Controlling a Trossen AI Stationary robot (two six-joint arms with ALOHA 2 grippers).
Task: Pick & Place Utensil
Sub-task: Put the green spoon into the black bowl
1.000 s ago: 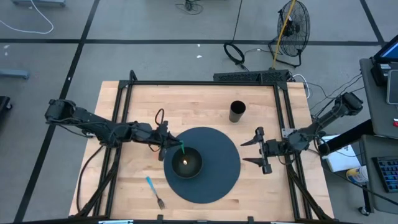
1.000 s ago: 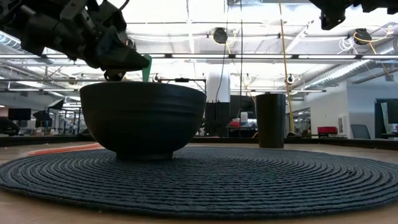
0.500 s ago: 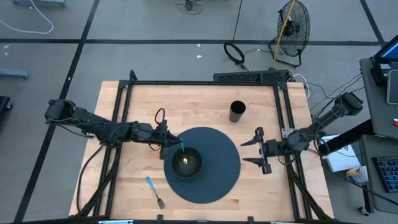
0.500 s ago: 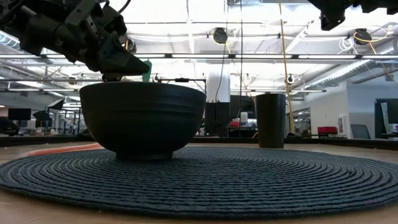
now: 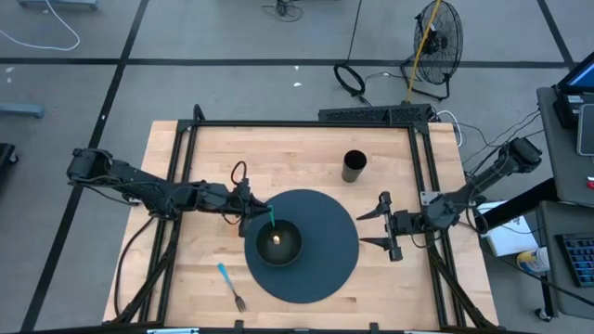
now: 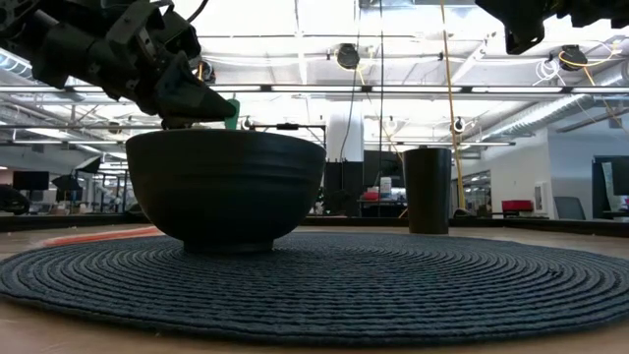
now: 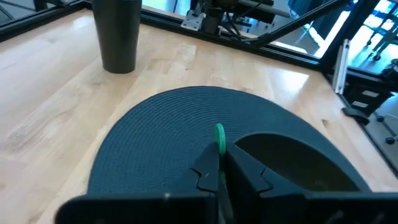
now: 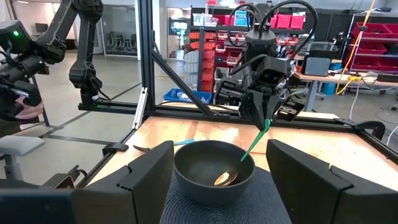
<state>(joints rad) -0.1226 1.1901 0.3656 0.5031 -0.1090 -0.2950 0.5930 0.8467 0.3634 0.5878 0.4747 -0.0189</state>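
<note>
Now the left pincer [image 5: 249,215] is pinched tight on the green handle of the spoon [image 8: 247,154]. It hangs just over the rim of the dark bowl [image 5: 278,243], on the side nearer the left edge of the bench [image 5: 195,176]. The spoon leans down into the bowl, and its shiny end looks to rest on the bottom. The bowl sits on the round dark mat [image 5: 320,250], near the middle of the bench.

The step looks like letting the spoon go into the bowl. To do it well, the pincer should open slowly and only a little at first, so the handle slides down onto the rim and does not flip out. Then the arm should lift straight up, so it does not bump the bowl or drag it off the mat.

The right pincer [image 5: 383,227] waits with its fingers spread wide over the mat's edge, on the side nearer the right edge of the bench. A fork [image 5: 232,286] with a blue handle lies near the front edge, and a dark cup [image 5: 354,167] stands nearer the back edge.

Since the earlier picture, the left pincer has dipped a bit lower toward the rim. The right pincer has slid a tiny bit toward the bowl. Bowl, fork and cup have not moved.
</note>
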